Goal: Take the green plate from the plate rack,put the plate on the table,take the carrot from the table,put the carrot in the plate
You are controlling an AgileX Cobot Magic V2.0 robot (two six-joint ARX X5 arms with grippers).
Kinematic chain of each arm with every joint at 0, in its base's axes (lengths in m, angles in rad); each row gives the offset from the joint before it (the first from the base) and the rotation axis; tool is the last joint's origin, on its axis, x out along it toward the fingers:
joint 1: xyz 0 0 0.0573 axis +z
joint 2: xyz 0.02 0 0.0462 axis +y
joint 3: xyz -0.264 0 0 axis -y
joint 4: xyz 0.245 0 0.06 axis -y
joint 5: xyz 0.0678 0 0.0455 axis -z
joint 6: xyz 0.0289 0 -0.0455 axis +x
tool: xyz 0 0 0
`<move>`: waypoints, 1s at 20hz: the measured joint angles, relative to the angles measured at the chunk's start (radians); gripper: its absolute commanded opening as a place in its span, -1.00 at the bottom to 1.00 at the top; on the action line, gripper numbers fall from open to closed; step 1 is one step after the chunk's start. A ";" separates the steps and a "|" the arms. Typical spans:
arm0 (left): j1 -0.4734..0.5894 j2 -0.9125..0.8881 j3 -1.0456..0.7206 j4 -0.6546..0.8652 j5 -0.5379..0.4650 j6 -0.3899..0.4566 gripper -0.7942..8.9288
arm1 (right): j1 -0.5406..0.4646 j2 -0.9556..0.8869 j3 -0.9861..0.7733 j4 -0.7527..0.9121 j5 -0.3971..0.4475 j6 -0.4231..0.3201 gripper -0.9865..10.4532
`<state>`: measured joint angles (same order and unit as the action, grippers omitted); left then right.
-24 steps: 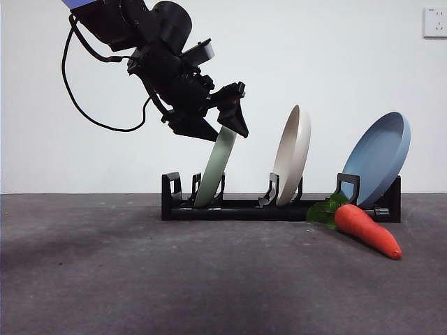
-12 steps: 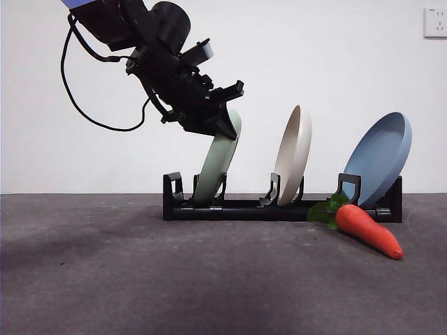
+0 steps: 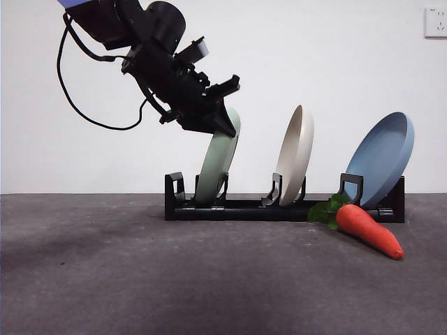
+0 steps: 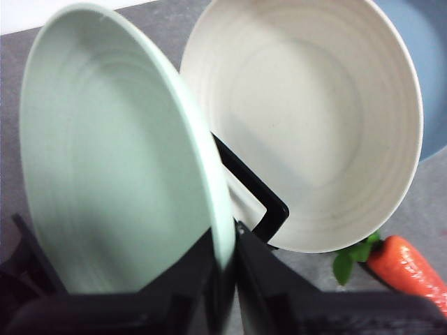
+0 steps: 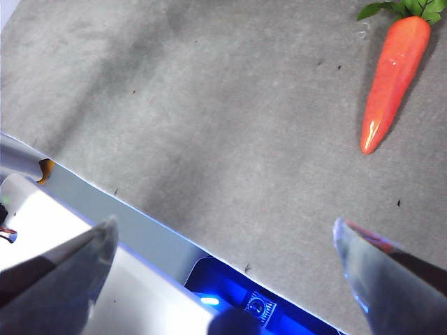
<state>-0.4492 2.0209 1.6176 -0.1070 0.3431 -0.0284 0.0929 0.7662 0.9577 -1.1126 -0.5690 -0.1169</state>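
The green plate (image 3: 218,162) stands in the left slot of the black plate rack (image 3: 244,208) on the table (image 3: 140,279). My left gripper (image 3: 225,120) is shut on the plate's top rim; the left wrist view shows its jaws pinching the green plate's (image 4: 105,160) edge at my left gripper (image 4: 225,262). The carrot (image 3: 368,230) lies on the table in front of the rack's right end, leaves toward the rack. It also shows in the left wrist view (image 4: 408,269) and the right wrist view (image 5: 392,78). My right gripper (image 5: 223,251) is open above the table, away from the carrot.
A cream-beige plate (image 3: 295,157) stands in the rack's middle slot and a blue plate (image 3: 380,159) leans at its right end. The cream plate (image 4: 307,118) sits to the right of the green one. The table's near edge (image 5: 126,216) shows in the right wrist view.
My left gripper has shut on the green plate's top rim and tilted it more upright. The rack and its plates have shifted slightly right. The carrot has barely moved.
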 measured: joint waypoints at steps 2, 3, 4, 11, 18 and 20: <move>0.000 -0.019 0.000 -0.011 0.011 -0.017 -0.85 | 0.000 0.000 0.000 0.000 0.000 0.000 0.27; -0.001 -0.032 0.000 -0.016 0.021 -0.023 -0.85 | 0.000 0.000 0.000 0.000 0.000 0.000 0.27; -0.002 -0.045 0.000 -0.017 0.024 -0.025 -0.85 | 0.000 0.000 0.000 0.000 0.000 0.000 0.27; -0.012 -0.165 0.000 -0.029 0.044 -0.026 -0.85 | 0.000 0.000 0.000 0.000 0.000 0.000 0.27; -0.026 -0.297 0.000 -0.236 -0.010 0.010 -0.85 | 0.000 0.000 0.000 0.000 0.000 0.000 0.27; -0.052 -0.353 0.000 -0.315 -0.063 0.055 -0.85 | 0.000 0.000 0.000 0.000 0.000 0.000 0.27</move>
<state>-0.5011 1.6676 1.6176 -0.4225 0.2802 0.0261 0.0929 0.7662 0.9577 -1.1122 -0.5690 -0.1165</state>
